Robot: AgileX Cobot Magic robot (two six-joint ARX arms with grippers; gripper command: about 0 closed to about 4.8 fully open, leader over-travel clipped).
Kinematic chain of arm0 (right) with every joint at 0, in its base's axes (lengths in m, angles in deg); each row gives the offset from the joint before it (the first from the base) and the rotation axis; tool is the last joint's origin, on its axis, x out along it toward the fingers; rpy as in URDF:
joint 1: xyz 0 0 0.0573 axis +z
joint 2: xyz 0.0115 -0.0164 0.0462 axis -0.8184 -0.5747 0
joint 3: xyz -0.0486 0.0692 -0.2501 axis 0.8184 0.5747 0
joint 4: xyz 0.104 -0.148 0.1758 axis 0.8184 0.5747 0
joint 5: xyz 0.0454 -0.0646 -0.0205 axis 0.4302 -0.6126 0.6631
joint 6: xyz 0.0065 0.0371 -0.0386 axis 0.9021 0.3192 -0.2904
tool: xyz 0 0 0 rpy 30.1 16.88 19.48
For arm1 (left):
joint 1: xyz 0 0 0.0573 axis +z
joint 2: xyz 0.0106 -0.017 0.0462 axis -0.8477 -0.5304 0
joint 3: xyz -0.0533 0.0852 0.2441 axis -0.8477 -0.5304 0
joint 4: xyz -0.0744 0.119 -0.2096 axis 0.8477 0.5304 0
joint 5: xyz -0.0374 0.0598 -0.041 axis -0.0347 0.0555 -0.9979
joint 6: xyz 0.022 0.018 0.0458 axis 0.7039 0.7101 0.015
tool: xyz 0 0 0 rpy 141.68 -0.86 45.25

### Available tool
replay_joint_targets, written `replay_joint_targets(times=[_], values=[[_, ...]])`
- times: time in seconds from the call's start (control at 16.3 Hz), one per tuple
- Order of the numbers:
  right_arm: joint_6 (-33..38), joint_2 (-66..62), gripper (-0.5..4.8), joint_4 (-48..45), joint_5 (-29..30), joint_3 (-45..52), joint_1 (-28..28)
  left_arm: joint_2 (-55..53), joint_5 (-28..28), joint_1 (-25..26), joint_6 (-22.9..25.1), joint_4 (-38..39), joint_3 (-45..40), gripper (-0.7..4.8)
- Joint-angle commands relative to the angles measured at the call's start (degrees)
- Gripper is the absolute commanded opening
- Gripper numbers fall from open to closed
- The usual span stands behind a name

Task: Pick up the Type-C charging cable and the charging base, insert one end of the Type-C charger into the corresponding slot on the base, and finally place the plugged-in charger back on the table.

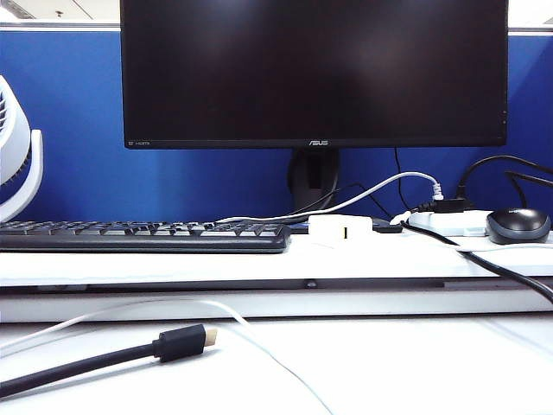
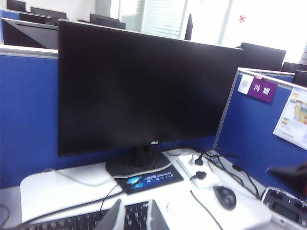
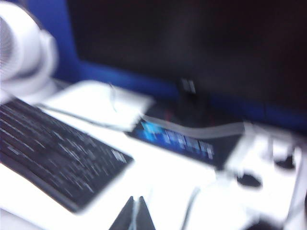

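Note:
The charging base (image 1: 340, 229), a small white block, rests on the raised shelf of the table (image 1: 406, 363), in front of the monitor stand. The Type-C charging cable (image 1: 285, 367), a thin white cord, curves loose across the lower table surface. Neither gripper shows in the exterior view. In the left wrist view my left gripper (image 2: 135, 218) is held high above the keyboard (image 2: 72, 224); its fingers stand apart with nothing between them. The right wrist view is blurred. My right gripper (image 3: 135, 213) is shut there, fingertips together over the white shelf, with nothing seen in it.
A large black monitor (image 1: 313, 69) fills the back. The black keyboard (image 1: 143, 235) lies on the shelf, with a power strip (image 1: 449, 221) and mouse (image 1: 517, 225) at the right and a white fan (image 1: 15, 160) at the left. A thick black gold-tipped cable (image 1: 177, 342) lies on the lower table.

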Motion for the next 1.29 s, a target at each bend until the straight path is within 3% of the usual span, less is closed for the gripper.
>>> replay_joint_targets(times=[0.06,0.25,0.37,0.61,0.8,0.92,1.11,1.29], values=[[0.8,6.0,-0.07,-10.0,-4.3,14.5,0.1,3.7,2.5,0.0,0.9,0.4,-5.9,0.78],[1.9,12.7,-0.07,-10.7,-9.5,24.8,0.1,7.3,3.8,0.1,0.9,-4.5,-16.6,0.78],[1.9,18.4,-0.06,-9.5,-11.3,30.5,0.1,8.0,3.8,0.1,1.0,-12.0,-26.9,0.75],[2.1,24.0,-0.06,-1.6,-15.0,34.1,0.1,8.0,3.6,0.1,-1.4,-36.3,-47.6,0.75],[2.1,24.9,-0.06,-1.7,-15.0,34.6,0.1,7.7,5.0,0.1,-1.7,-54.4,-62.3,0.75],[2.1,24.9,-0.06,-1.7,-14.9,34.6,0.1,7.7,8.2,0.1,-1.7,-57.4,-73.2,0.75],[2.1,24.9,-0.06,-1.7,-14.9,34.6,0.1,7.8,12.3,0.1,-1.1,-57.9,-80.2,0.74],[2.1,24.9,-0.06,-1.6,-14.9,34.6,0.1,9.3,12.6,0.5,2.4,-61.3,-83.8,0.71]])
